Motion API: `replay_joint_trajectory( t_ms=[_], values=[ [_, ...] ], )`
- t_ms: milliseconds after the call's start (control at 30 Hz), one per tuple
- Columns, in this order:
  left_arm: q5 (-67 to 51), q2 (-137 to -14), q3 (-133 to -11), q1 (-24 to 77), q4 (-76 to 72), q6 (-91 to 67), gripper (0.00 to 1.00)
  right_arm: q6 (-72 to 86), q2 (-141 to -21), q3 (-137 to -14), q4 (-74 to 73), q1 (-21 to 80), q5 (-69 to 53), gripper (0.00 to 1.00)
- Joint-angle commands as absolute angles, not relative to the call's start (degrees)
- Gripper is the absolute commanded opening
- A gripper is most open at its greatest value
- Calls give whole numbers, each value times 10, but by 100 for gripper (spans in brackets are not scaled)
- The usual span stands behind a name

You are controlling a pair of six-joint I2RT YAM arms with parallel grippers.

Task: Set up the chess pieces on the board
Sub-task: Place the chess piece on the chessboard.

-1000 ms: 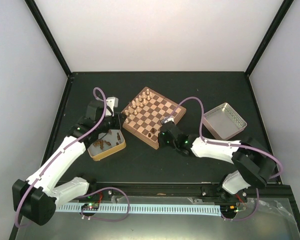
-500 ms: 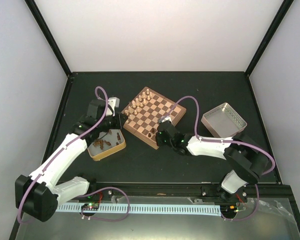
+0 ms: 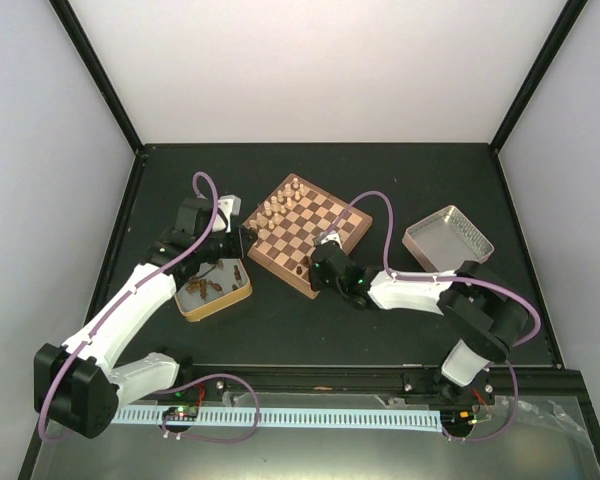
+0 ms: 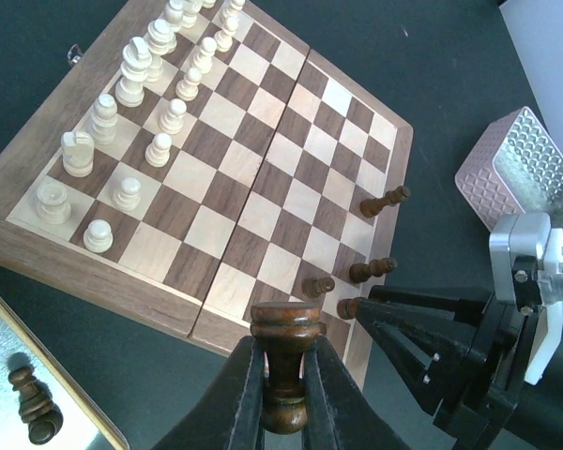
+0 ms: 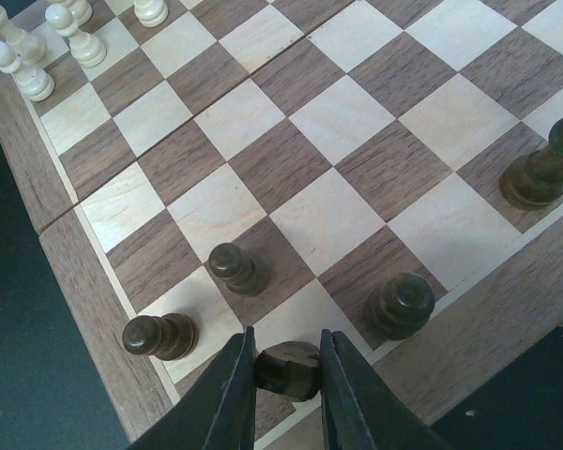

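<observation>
While my left gripper [image 4: 283,347] clamps a dark brown wooden chessman with a flat rook-like crown [image 4: 285,323] over the rim of the square wooden chessboard of tan and dark brown squares [image 4: 283,201], my right gripper [image 5: 284,342] brackets a round-topped dark brown chessman [image 5: 287,368] on the board's edge row. I cannot tell whether those fingers pinch or merely flank it. Pale cream chessmen [image 4: 122,84] line the opposite side.

Right end effector [image 5: 283,341] leftward (a little)
</observation>
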State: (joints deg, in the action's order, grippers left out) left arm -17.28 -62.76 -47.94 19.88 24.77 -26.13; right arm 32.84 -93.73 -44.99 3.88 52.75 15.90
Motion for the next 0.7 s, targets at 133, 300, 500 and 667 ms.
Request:
replay_joint_trajectory(
  t_ms=[133,300,500,667],
  values=[
    [-197,-636,-486,193,235,-251,2,324,-943,-470,28,531,175,22],
    [-204,-639,-487,193,233,-251,2,331,-925,-481,11,531,170,26],
    [-209,-639,-487,193,233,-249,2,343,-900,-497,-21,531,184,33],
    [-210,-637,-488,192,234,-250,2,346,-885,-510,-48,531,172,36]
  ],
)
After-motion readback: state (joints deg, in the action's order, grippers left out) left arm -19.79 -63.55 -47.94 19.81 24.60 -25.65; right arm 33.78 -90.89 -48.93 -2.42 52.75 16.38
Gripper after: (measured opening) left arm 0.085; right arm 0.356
